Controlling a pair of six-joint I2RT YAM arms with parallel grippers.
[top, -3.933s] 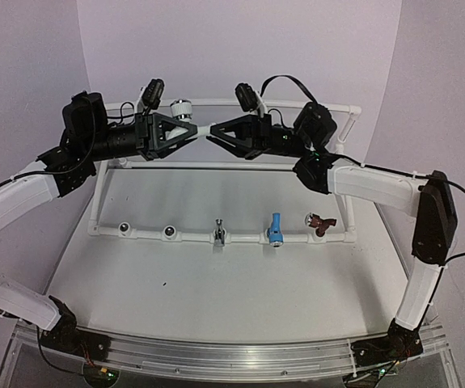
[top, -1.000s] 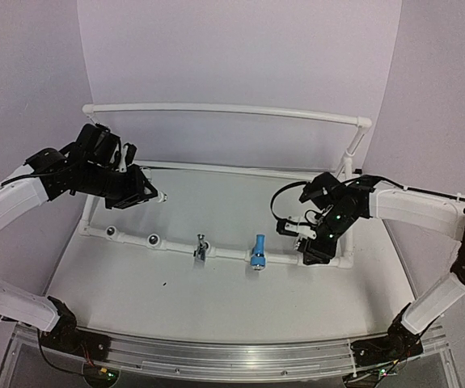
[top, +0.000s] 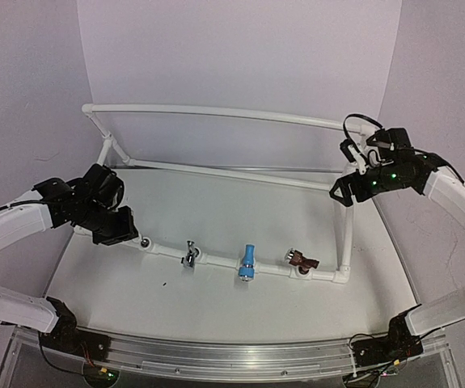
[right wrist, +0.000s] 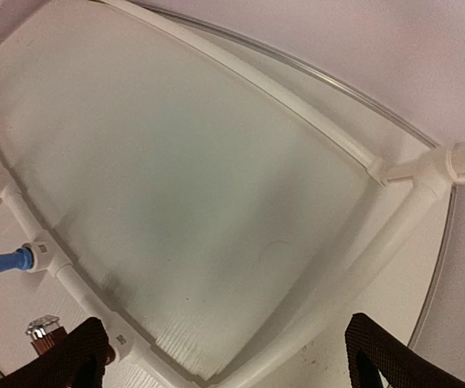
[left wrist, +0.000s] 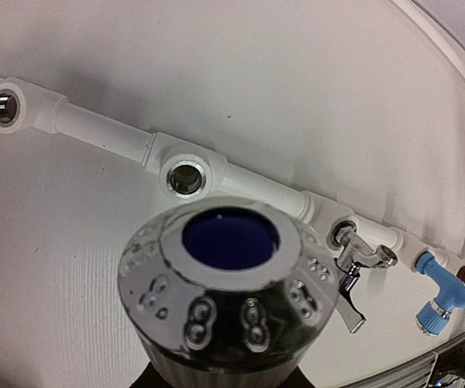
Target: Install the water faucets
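**Left arm holds a faucet over the open sockets; right fingers spread wide**

The left gripper (top: 125, 234) hangs low over the left end of the front rail of the white pipe frame (top: 218, 260). Its wrist camera is filled by the blue-centred faucet (left wrist: 232, 275), seen end-on: a chrome cap with a dark blue disc in the middle. It sits clear of the table (top: 240, 210), so the gripper has it clamped, though the fingers themselves are hidden behind it. Just beyond the cap lie 2 open sockets (left wrist: 186, 178) on the rail, one close above it and one further left.

3 faucets stand in the rail to the right of those sockets: the chrome faucet (top: 190, 255), the light blue faucet (top: 248, 263), then the reddish-brown faucet (top: 301, 260) near the right corner.

The right gripper (top: 339, 194) is raised beside the frame's right rear upright, well apart from the faucets. Its 2 black fingertips (right wrist: 78, 360) stand far apart at the bottom edge of the wrist view, with nothing between them.
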